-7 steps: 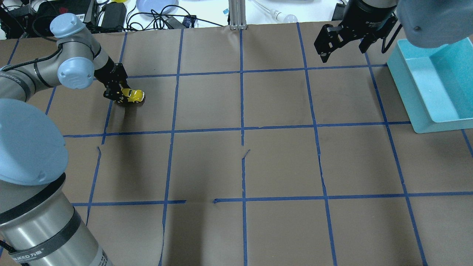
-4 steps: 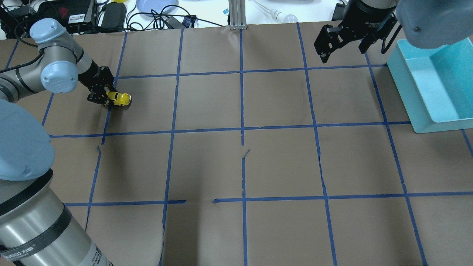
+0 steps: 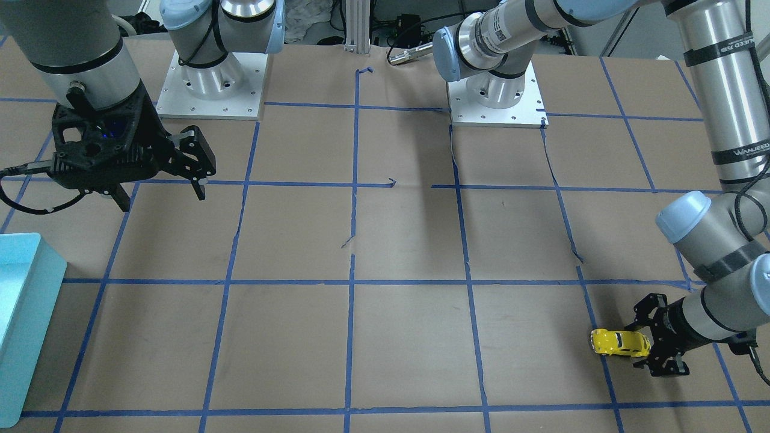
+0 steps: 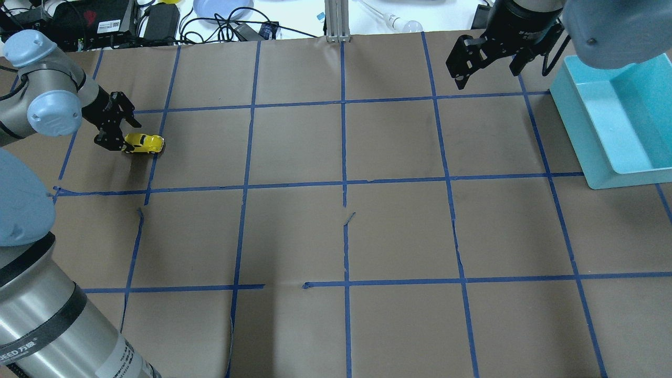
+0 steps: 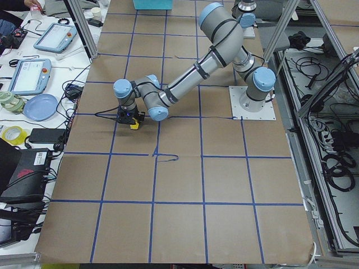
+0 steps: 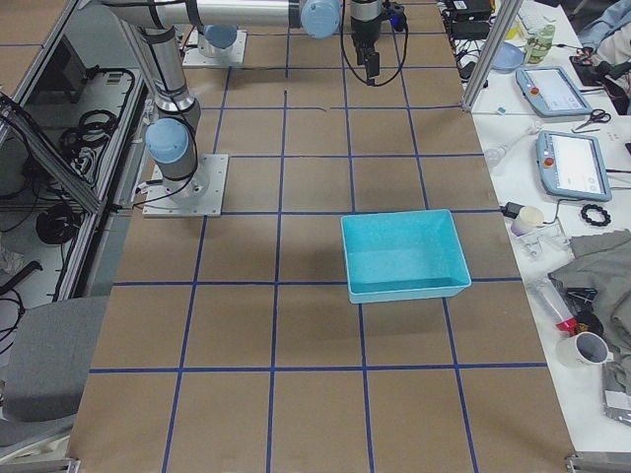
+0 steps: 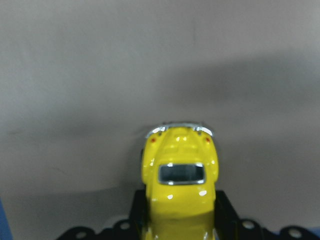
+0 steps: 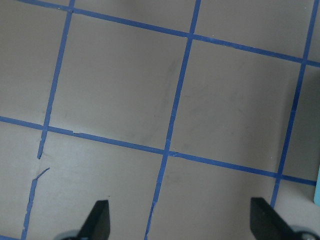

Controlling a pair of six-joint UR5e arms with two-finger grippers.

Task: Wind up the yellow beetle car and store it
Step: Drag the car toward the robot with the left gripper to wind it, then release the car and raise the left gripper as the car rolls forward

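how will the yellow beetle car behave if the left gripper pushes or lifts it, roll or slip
Probably rolls: the yellow beetle car seems to rest on flat brown paper, so a push along its length should send it off. Its glossy, rounded body may slip from the fingers of the left gripper. It looks small and rigid, so likely light.

open table [image 4: 399, 226] midfield, teal bin [image 4: 585, 142] walls beside right hand [image 4: 488, 73]

yellow beetle car [image 4: 143, 143] dragged left, gripper opening
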